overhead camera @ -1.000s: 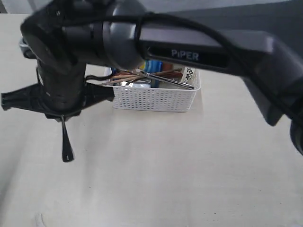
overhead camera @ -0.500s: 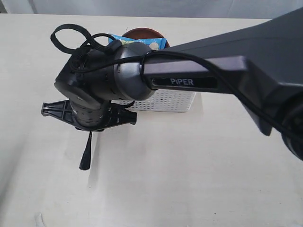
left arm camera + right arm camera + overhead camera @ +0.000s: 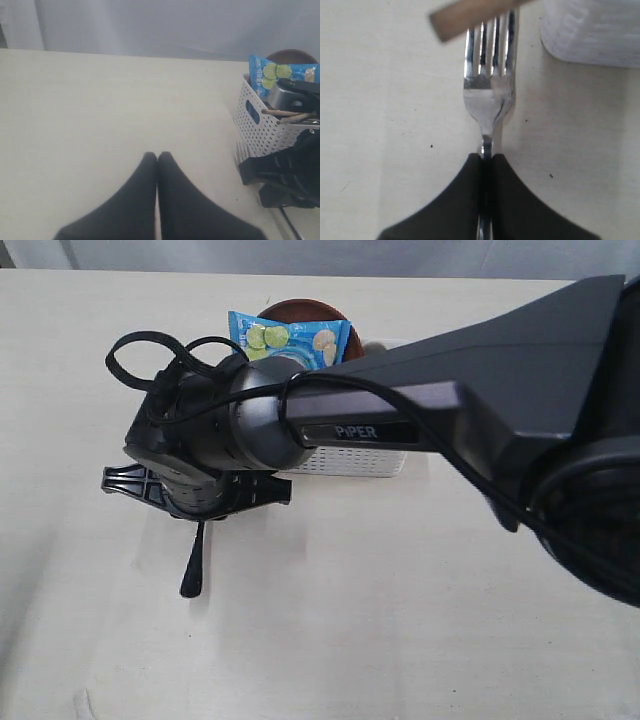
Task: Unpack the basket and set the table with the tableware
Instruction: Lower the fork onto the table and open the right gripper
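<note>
My right gripper (image 3: 486, 156) is shut on the neck of the steel fork (image 3: 489, 80), whose tines reach toward a corner of the white basket (image 3: 592, 32). In the exterior view this gripper (image 3: 200, 525) hangs over the table (image 3: 380, 620) left of the basket (image 3: 350, 462), with the fork's slim dark end (image 3: 192, 570) sticking out below it. The brown plate (image 3: 300, 312) stands in the basket. Chopsticks (image 3: 287, 116) poke over its rim. My left gripper (image 3: 157, 154) is shut and empty above bare table, apart from the basket (image 3: 260, 132).
A blue chips bag (image 3: 285, 340) stands in the basket in front of the plate. The right arm (image 3: 480, 400) crosses over most of the basket and hides its contents. A wooden stick end (image 3: 470, 12) lies across the fork tines in the right wrist view.
The right arm has dropped from close to the camera down toward the table left of the basket, carrying the fork. The bag and plate have come into sight behind it.
</note>
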Robot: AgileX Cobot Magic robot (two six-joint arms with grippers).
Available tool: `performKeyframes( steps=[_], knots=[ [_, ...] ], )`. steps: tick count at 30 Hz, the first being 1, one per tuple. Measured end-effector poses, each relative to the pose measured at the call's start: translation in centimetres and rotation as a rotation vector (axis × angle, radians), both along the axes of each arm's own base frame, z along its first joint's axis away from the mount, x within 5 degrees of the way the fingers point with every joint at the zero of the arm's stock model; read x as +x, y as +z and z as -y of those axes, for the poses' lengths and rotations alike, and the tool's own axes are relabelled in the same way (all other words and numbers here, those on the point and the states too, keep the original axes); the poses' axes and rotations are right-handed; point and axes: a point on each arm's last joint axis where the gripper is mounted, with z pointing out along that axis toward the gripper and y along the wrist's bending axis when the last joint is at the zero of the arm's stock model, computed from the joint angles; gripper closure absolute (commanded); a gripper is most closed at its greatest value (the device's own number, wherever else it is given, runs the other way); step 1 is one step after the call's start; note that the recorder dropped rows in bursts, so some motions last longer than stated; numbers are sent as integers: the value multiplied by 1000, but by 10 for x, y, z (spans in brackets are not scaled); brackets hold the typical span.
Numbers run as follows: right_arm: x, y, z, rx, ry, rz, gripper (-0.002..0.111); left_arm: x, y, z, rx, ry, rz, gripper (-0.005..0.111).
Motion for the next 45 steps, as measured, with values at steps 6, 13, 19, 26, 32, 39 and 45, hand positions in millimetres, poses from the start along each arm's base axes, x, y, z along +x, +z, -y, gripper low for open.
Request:
performKeyframes(
  steps=[6, 13, 19, 26, 32, 39, 45],
  knots=[
    [1, -1, 0, -9, 12, 17, 108, 0, 0, 0, 0, 0, 0, 107],
    [1, -5, 0, -19, 13, 13, 93, 0, 0, 0, 0, 0, 0, 107],
    [2, -7, 0, -21, 13, 13, 71, 0, 0, 0, 0, 0, 0, 107],
    [1, -3, 1, -22, 22, 18, 71, 0, 0, 0, 0, 0, 0, 107],
    [-4, 37, 7, -39, 132, 38, 71, 0, 0, 0, 0, 0, 0, 107],
    [-24, 101, 25, -128, 371, 84, 83, 0, 0, 0, 0, 0, 0, 107],
    [-24, 152, 59, -239, 537, 165, 109, 0, 0, 0, 0, 0, 0, 107]
  ],
)
